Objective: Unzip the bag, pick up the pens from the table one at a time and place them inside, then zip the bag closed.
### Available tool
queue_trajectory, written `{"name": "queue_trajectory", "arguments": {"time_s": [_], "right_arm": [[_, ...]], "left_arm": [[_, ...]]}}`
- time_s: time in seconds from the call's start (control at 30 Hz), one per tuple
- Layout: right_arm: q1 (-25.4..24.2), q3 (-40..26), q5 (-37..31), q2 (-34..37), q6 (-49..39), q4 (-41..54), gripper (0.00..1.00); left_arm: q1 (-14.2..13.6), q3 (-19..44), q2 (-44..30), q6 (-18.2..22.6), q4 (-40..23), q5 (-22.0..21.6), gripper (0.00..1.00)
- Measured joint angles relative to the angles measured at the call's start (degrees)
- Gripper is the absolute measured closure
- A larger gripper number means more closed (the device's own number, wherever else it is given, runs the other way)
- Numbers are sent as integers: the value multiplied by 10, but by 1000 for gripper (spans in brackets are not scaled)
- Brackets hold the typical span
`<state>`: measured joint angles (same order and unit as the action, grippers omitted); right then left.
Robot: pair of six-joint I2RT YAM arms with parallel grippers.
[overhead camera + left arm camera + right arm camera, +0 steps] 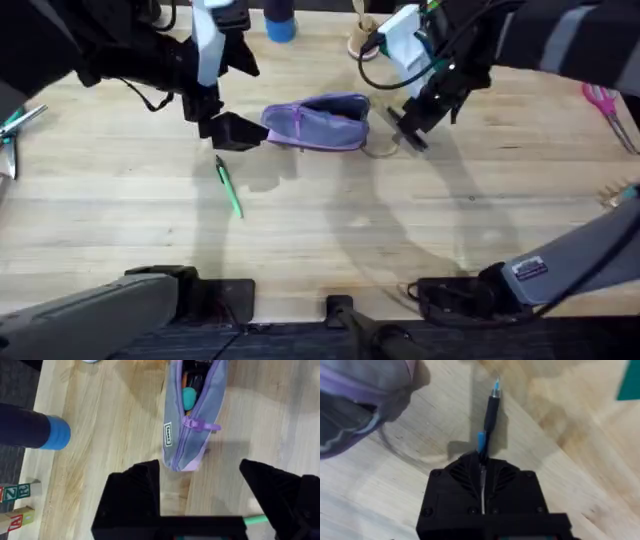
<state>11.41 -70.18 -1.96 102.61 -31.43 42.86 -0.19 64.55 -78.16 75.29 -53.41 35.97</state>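
Observation:
The lavender bag lies on the table at the back middle. In the left wrist view the bag gapes open along its zipper, with a teal and an orange item inside. My left gripper hovers just left of the bag's end, and its fingers stand wide open with nothing between them. The green pen lies on the wood just in front of that gripper. My right gripper sits right of the bag, shut on the dark pen, which sticks out over the table beside the bag.
A blue cylinder stands at the back edge behind the bag. Pink-handled scissors lie far right, teal-handled scissors far left. Letter blocks sit at the table's edge in the left wrist view. Bare wood spans the front half.

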Motion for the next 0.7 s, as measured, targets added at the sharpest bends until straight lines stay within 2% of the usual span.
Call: {"name": "queue_trajectory", "arguments": {"time_s": [0.33, 0.5, 0.7], "right_arm": [[0, 2, 0, -104, -31, -30, 970], [3, 2, 39, -132, -115, -30, 970], [22, 2, 73, -154, -260, -30, 970]], "left_arm": [[0, 0, 0, 0, 0, 0, 7], [0, 0, 0, 0, 0, 0, 7], [0, 0, 0, 0, 0, 0, 7]]}}
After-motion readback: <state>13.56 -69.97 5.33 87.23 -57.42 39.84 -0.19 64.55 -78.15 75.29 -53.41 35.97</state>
